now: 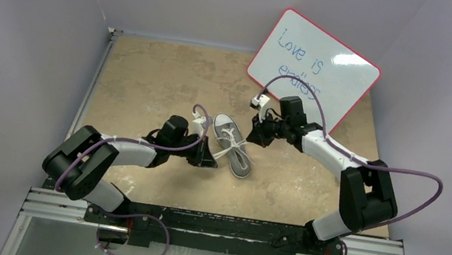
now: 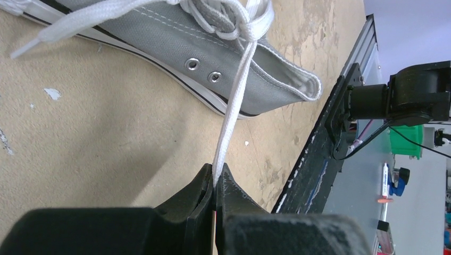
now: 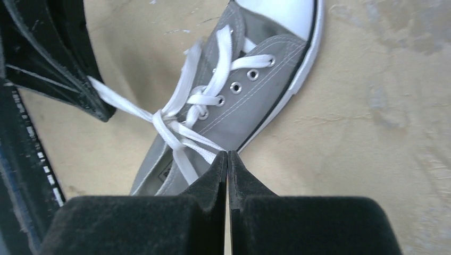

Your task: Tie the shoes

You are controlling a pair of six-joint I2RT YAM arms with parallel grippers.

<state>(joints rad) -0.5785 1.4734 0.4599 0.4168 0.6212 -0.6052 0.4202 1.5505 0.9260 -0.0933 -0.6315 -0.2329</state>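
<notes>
The shoe (image 1: 233, 143), a small grey canvas sneaker with white laces and a white toe cap, lies mid-table with its toe pointing away. A first knot (image 3: 159, 119) crosses over its tongue. My left gripper (image 1: 204, 157) sits just left of the heel, shut on a taut lace strand (image 2: 234, 106) that runs up to the knot (image 2: 243, 27). On the shoe's right side, my right gripper (image 1: 254, 135) is shut, and another strand (image 3: 199, 142) runs from the knot into its tips (image 3: 227, 154). The left gripper's fingers (image 3: 64, 69) show in the right wrist view, holding their strand.
A red-rimmed whiteboard (image 1: 327, 68) with writing leans at the back right, behind the right arm. A loose lace end (image 2: 53, 32) trails on the table beside the sole. The black mounting rail (image 2: 319, 159) runs along the near edge.
</notes>
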